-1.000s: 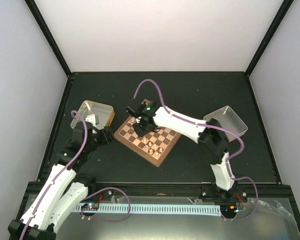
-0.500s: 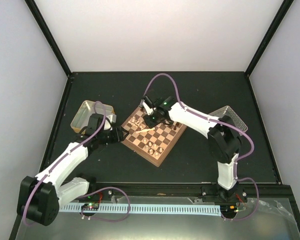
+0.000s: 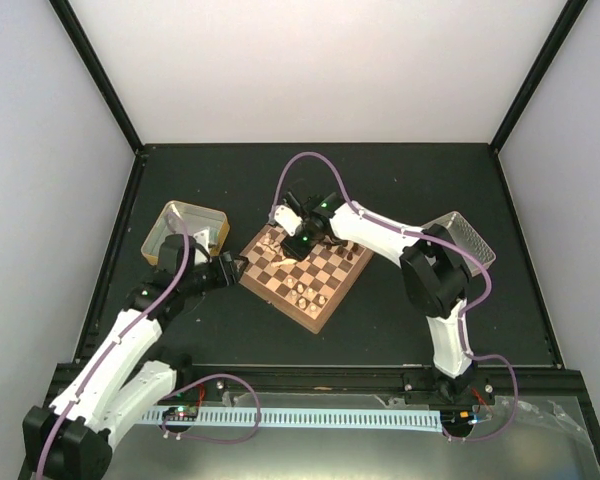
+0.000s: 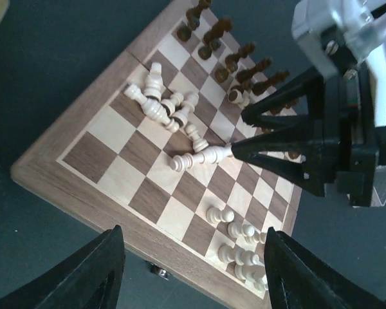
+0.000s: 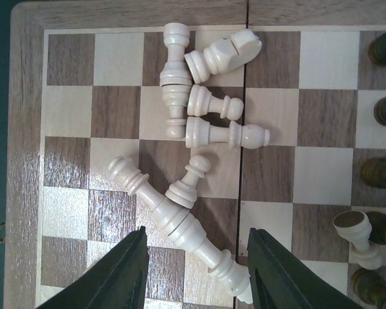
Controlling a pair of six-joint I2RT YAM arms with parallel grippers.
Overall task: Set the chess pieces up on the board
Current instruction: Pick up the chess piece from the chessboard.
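— Chess pieces (image 5: 212,135): where do they lie against your right pincer (image 5: 197,248)?
— Your right pincer stands partly spread and holds nothing. Two cream pieces (image 5: 174,222), joined base to base, lie on their sides between the fingertips. Just beyond them, six more cream ones lie toppled in a cluster near the middle of an edge of the board (image 5: 26,96). Dark pieces (image 5: 381,170) stand along one edge.
— And your left pincer (image 4: 193,235)?
— Spread wide, empty, hovering just beside the board's rim. More cream pieces (image 4: 241,248) stand upright near a corner. The board rests on the dark bench (image 3: 380,180), between two metal trays (image 3: 185,225).
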